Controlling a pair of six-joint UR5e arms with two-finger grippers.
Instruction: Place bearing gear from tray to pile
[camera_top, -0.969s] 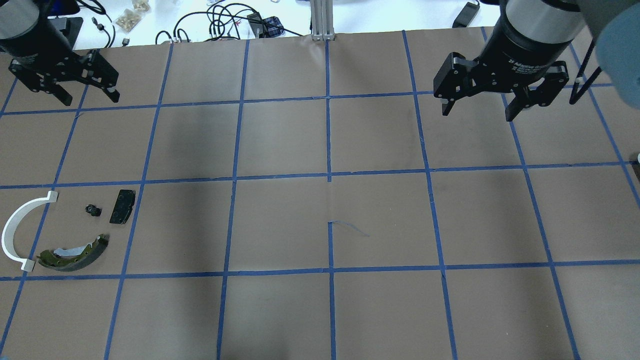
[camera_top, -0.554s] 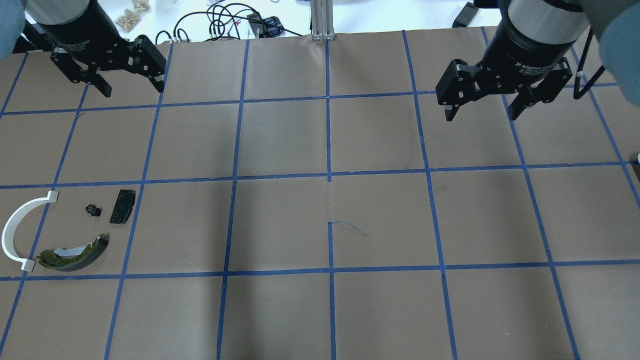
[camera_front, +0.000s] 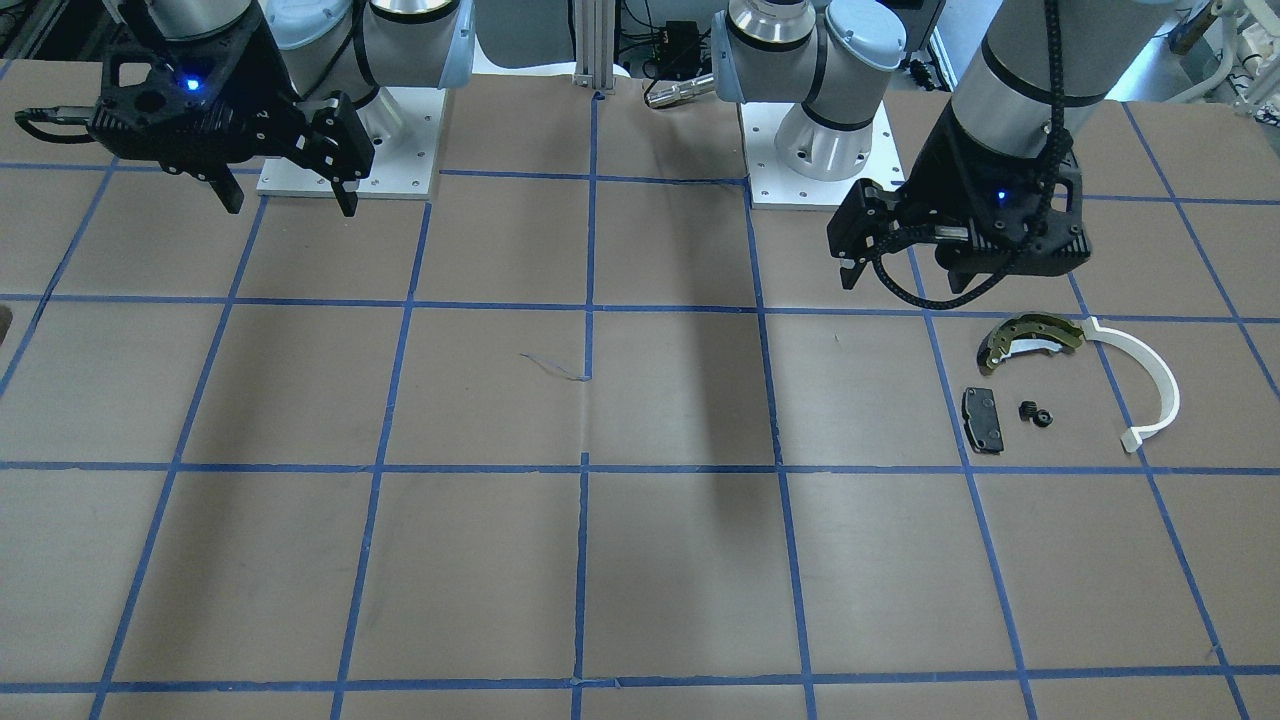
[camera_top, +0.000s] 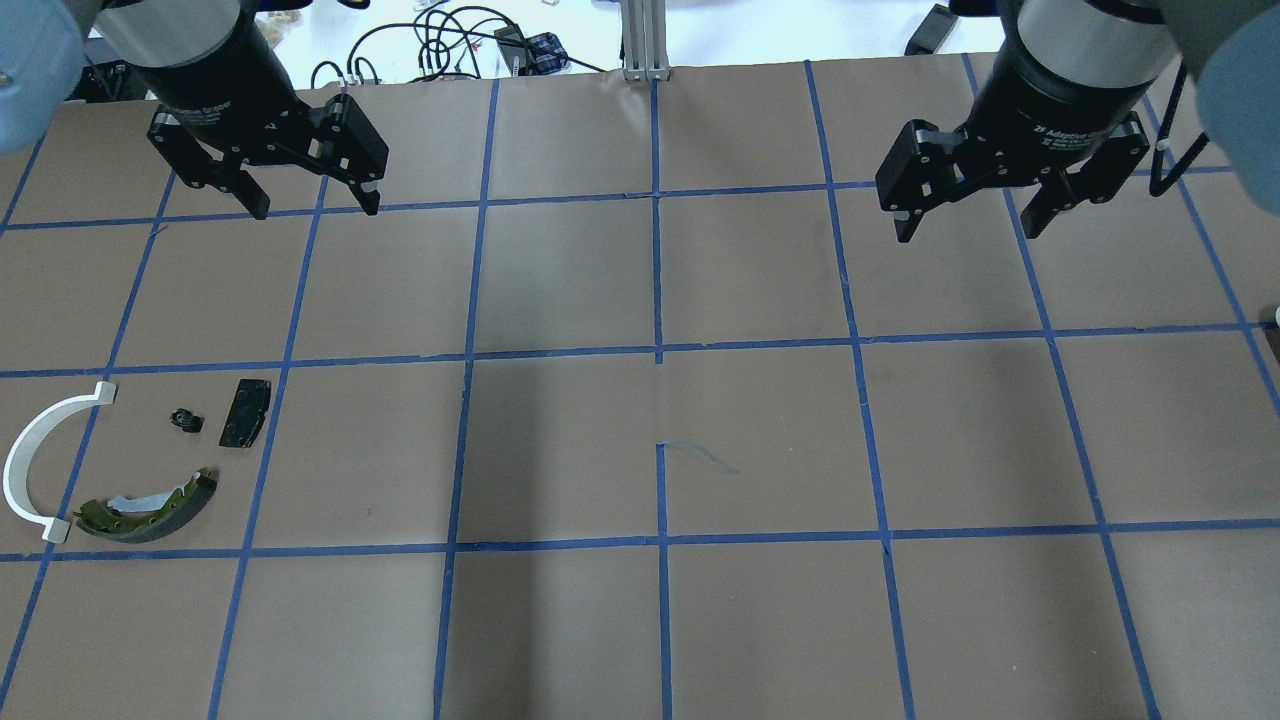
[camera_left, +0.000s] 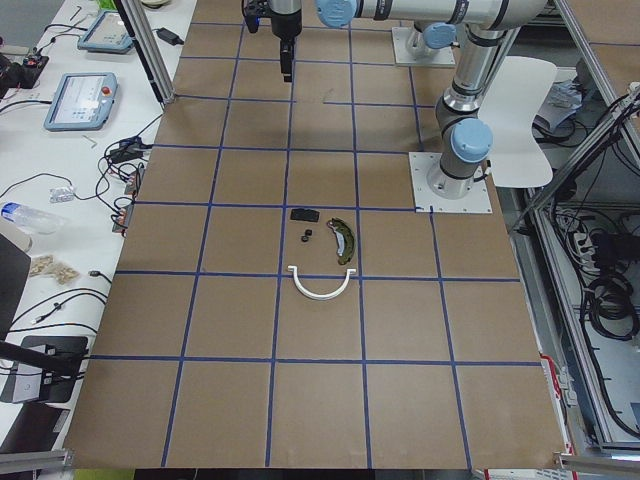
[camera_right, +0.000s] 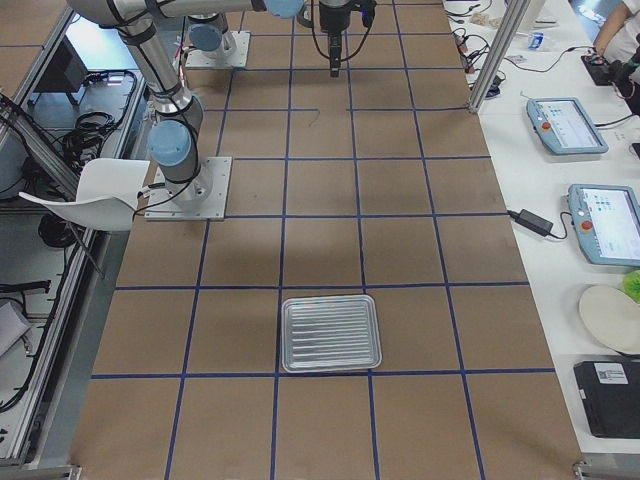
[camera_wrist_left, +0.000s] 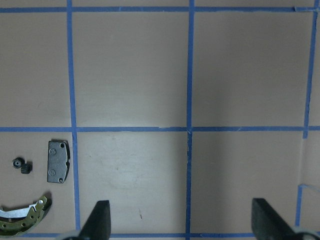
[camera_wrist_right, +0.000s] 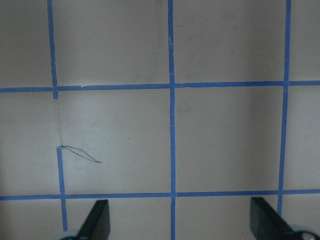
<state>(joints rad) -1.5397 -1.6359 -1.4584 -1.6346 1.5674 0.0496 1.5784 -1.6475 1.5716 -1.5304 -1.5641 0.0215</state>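
Observation:
The bearing gear (camera_top: 185, 421), a small black toothed part, lies on the table among the pile: an olive-gold brake shoe (camera_top: 150, 505), a white plastic arc (camera_top: 30, 460) and a black pad (camera_top: 245, 412). The gear also shows in the front view (camera_front: 1035, 413) and the left wrist view (camera_wrist_left: 22, 165). The silver tray (camera_right: 330, 332) shows only in the exterior right view and looks empty. My left gripper (camera_top: 315, 205) is open and empty, high above the table, away from the pile. My right gripper (camera_top: 968, 232) is open and empty on the other side.
The table is brown paper with a blue tape grid (camera_top: 658, 352). Cables and small items (camera_top: 450, 45) lie past the far edge. The arm bases (camera_front: 345, 140) stand at the robot's side. A loose thin thread lies near the middle.
My left gripper has moved rightward in the overhead view, still open. My right gripper has barely shifted. The pile has not moved.

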